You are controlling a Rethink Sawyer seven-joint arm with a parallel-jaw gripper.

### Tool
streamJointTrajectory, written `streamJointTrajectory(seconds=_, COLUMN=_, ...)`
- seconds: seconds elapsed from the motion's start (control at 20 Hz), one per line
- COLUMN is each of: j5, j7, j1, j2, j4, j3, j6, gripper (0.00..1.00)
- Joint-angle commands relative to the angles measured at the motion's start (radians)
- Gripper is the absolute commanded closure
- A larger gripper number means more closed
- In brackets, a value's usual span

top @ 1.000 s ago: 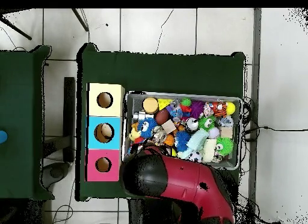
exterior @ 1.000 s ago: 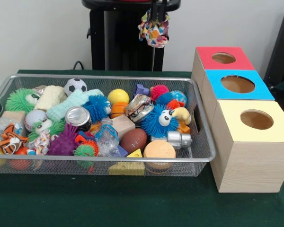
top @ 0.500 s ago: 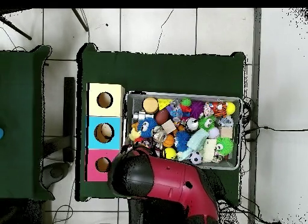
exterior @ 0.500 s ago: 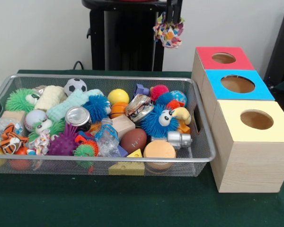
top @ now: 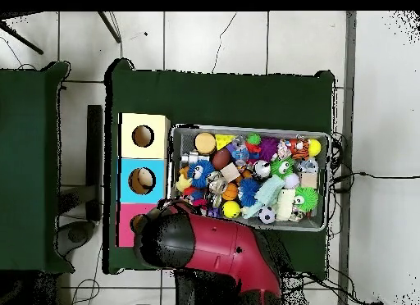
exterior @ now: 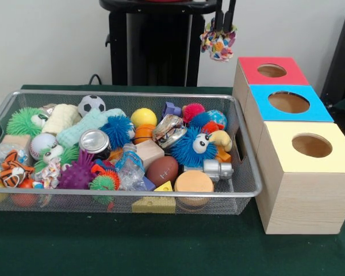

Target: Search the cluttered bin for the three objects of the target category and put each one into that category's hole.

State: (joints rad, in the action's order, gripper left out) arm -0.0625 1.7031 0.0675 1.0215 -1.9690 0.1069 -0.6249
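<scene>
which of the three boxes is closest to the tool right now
The red-topped box, farthest back in the row; the tool, holding a patterned cloth toy, hangs just beside it.

Multicolour patchwork fabric toy (exterior: 218,41); boxes: red top (exterior: 273,71), blue top (exterior: 289,102), yellow top (exterior: 311,146); soccer ball (exterior: 91,104) blk/wht; tablecloth (exterior: 161,244) dk green.

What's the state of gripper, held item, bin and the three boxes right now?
gripper: jaws shut on the patchwork cloth toy, raised beside the red box
patchwork cloth toy: hanging in the air, not yet over a hole
wire bin: full of mixed toys
red box: hole open in the front view, arm covers it from overhead
blue box: hole open, something pale shows inside from overhead
yellow box: hole open
</scene>
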Motion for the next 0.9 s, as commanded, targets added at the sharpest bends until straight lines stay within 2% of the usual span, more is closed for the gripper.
streamJointTrajectory(seconds=0.05, j5=-0.05, j7=0.285, j1=-0.035, j2=-0.041, j4=-0.049, j3=0.015, j6=0.043, gripper=1.0)
streamJointTrajectory(seconds=0.4, j5=-0.075, j7=0.348, j1=-0.105, j2=-0.057, j4=-0.026, j3=0.041, j6=0.03, gripper=1.0)
streamJointTrajectory(seconds=0.9, j5=-0.084, j7=0.346, j1=-0.111, j2=-0.073, j4=-0.016, j3=0.048, j6=0.036, gripper=1.0)
